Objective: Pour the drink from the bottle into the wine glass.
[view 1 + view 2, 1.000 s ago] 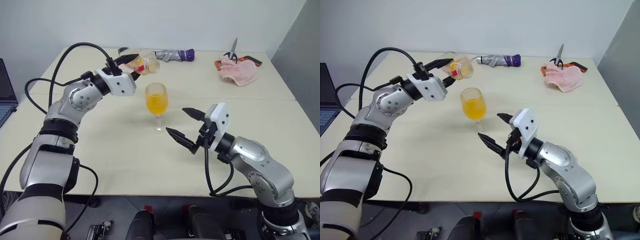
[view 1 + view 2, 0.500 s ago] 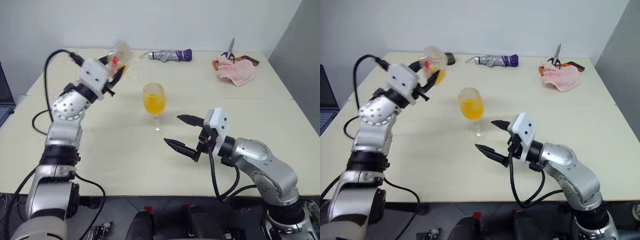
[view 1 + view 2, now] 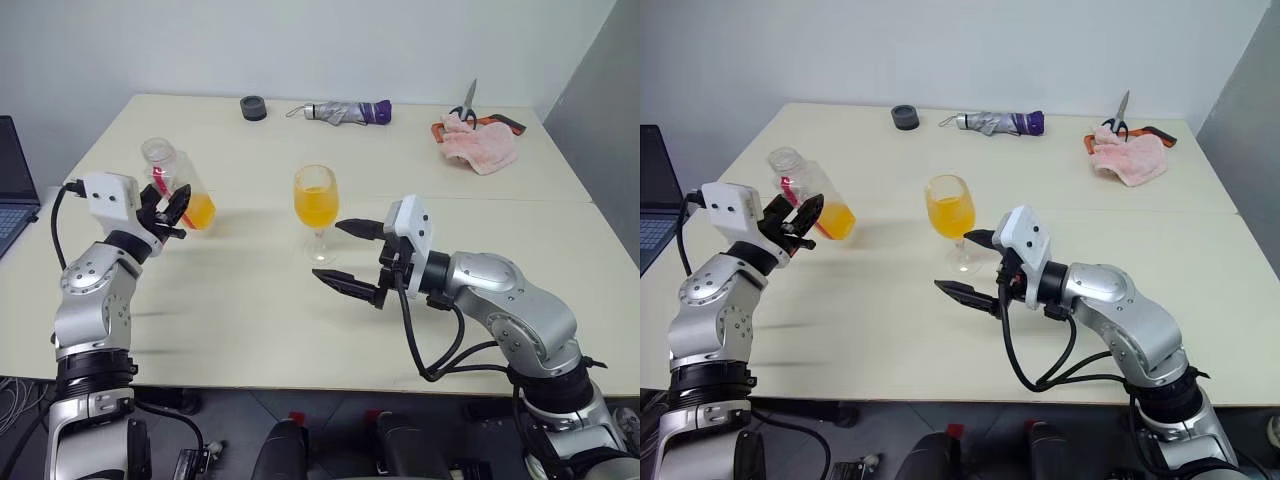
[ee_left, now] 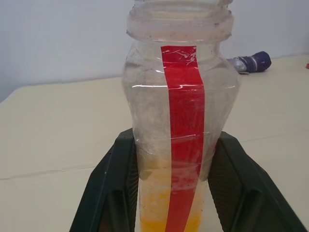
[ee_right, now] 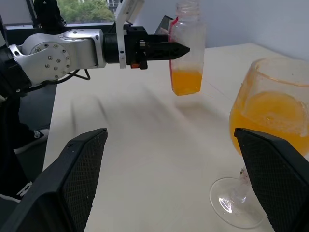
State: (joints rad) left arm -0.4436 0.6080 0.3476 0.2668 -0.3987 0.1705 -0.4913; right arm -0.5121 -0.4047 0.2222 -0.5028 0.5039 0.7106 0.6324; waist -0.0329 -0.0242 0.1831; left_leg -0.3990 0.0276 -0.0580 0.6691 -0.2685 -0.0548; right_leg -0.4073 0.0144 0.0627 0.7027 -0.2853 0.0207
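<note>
Two grippers share the work here, and each pose has its reason. The left gripper (image 3: 165, 212) is clenched on the bottle (image 3: 178, 188), its fingers (image 4: 113, 188) pressed to either side of the lower body, which leaves the uncapped neck free for pouring. The bottle is nearly upright, leaning slightly, and is held off the table (image 3: 250, 320) well to the left of the glass (image 3: 315, 208). Held that way, the little drink (image 5: 186, 82) left in it sits in the bottom and none can spill.

Most of the orange liquid is in the glass, which stands upright on its foot near the middle of the table, the bowl about half full. By that showing the pouring looks done, and setting the bottle down is probably what remains.

The right gripper (image 3: 350, 257) has its jaws released and spread wide, empty, just beside the glass on the near side. It touches nothing, so it seems parked there as a guard or ready to steady the stem.
</note>
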